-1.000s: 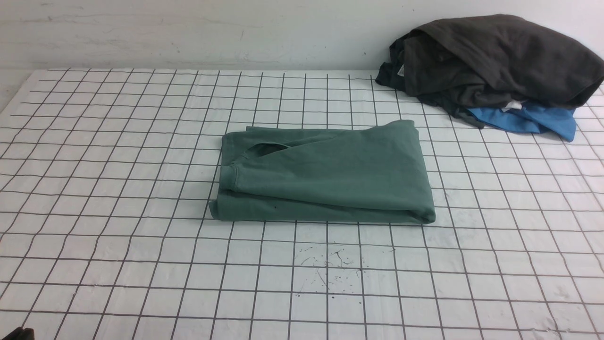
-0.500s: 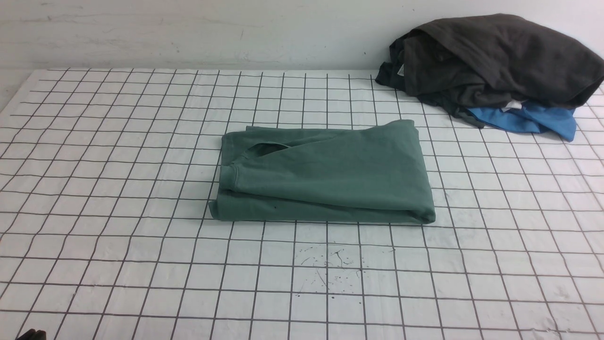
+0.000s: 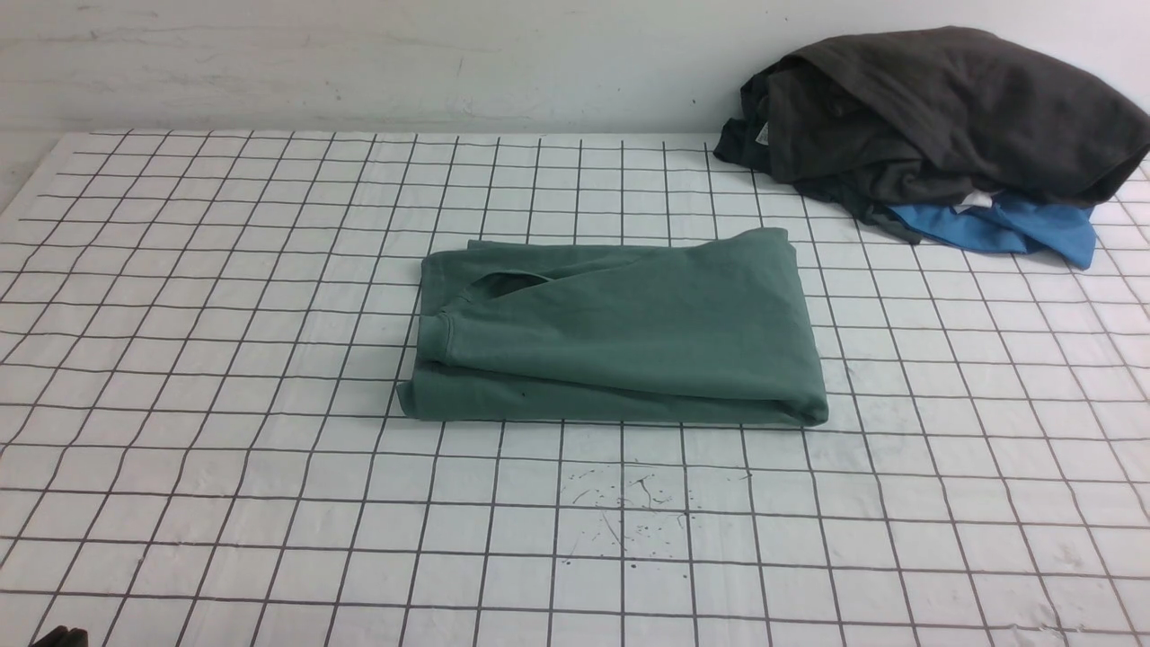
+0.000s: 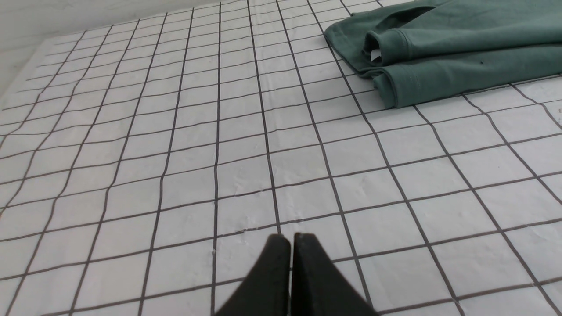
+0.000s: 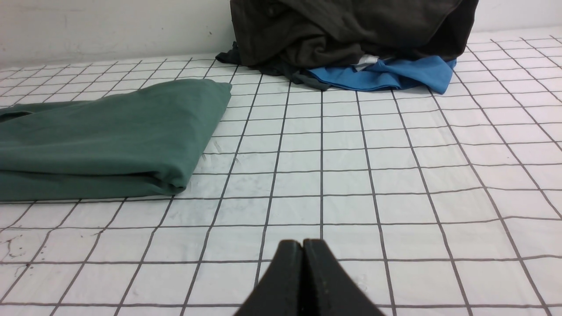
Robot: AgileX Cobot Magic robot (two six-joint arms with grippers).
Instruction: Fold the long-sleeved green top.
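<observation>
Neighbouring dark garment pile [image 3: 943,112] (blue garment [image 3: 1015,229] beneath)

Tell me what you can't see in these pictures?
- Green top: folded, so its chest logo and sleeves hide inside, front view.
- Blue garment: mostly buried under the dark pile.
- Left gripper, right gripper: only shut tips show; wrist views cut off the rest.

Bright, even light; soft shadows.

A test lab: grid-lined white tabletop [image 3: 225,296] fills the frame, bare white wall [image 3: 359,63] across the top
</observation>
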